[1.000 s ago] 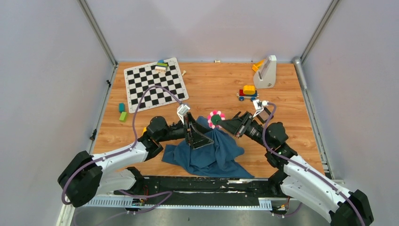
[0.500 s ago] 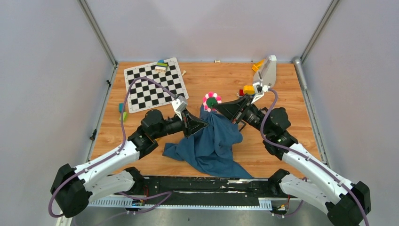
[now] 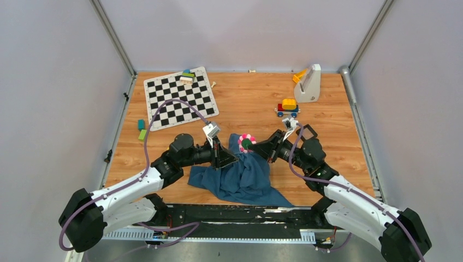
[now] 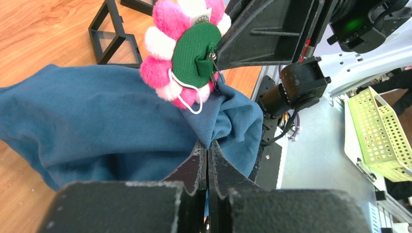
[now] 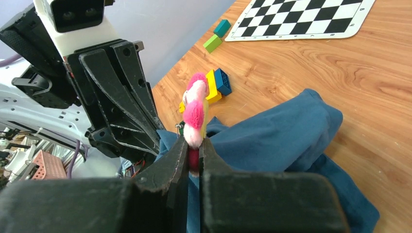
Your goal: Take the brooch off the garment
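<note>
Left gripper (image 3: 233, 159), spread wide second ago, now pressed together, pinching fold of garment (image 3: 240, 177) just below brooch (image 3: 247, 142). Both arms lower and nearer than half second ago; brooch down with them, garment slumped flatter. Right gripper (image 3: 255, 147) pinches brooch edge. Left wrist view alone: brooch's green back, white loop, cloth touching it, black square frame (image 4: 114, 36) behind. Right wrist view alone: brooch edge-on, pink petal between fingers (image 5: 177, 160), chessboard (image 5: 301, 17) beyond.

Left gripper (image 4: 208, 153) pinches garment (image 4: 97, 124) fold; brooch (image 4: 190, 46) above, clamped by right gripper (image 4: 216, 53).
</note>
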Controlling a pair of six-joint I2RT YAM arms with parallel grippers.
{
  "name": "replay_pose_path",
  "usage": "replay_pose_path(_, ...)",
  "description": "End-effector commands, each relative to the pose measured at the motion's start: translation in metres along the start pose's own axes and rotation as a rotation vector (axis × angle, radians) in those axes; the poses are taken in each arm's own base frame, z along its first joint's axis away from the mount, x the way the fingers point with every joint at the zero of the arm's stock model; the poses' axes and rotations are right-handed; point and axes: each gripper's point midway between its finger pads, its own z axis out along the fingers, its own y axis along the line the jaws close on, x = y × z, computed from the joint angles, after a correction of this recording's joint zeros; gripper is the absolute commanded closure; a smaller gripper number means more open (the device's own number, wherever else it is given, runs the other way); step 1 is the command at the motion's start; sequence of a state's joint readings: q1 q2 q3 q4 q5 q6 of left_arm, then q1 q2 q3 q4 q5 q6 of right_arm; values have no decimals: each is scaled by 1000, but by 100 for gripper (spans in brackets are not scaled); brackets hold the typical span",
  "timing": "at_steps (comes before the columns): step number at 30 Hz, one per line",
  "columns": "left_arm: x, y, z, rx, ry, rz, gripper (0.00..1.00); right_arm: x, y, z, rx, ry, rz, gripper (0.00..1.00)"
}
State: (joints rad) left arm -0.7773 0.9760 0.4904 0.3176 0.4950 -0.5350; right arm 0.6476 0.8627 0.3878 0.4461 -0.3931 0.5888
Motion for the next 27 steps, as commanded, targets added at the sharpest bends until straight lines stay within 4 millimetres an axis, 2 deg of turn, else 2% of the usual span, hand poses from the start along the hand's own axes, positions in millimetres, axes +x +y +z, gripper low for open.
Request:
replay_pose_path(1, -4, -3, 1, 12, -27, -9, 79, -17, 12, -6, -21, -80, 41, 100)
replay_pose_path(2, -2, -2, 1, 14, -30, -15, 57, -16, 12, -8, -20, -83, 60, 100)
replay_pose_path(4, 1, 1, 2, 16, -41, -27, 33, -14, 13, -11, -18, -93, 111, 100)
replay_pose_path(5, 2, 1, 3, 19, -48, -30, 27, -13, 16, -13, -32, -97, 128, 100)
replay_pose_path(11, 5, -1, 10, 89, -102, -43, 3, -4, 24, -22, -78, -88, 213, 100)
replay_pose_path(14, 2, -2, 13, 118, -139, -35, 0, 1, 23, -24, -78, -83, 227, 100)
replay_pose_path(24, 4, 1, 28, 117, -159, -32, 1, 15, 9, -23, -29, -60, 304, 100)
replay_pose_path(27, 0, 4, 30, 95, -174, -40, 9, 18, 10, -24, -36, -54, 307, 100)
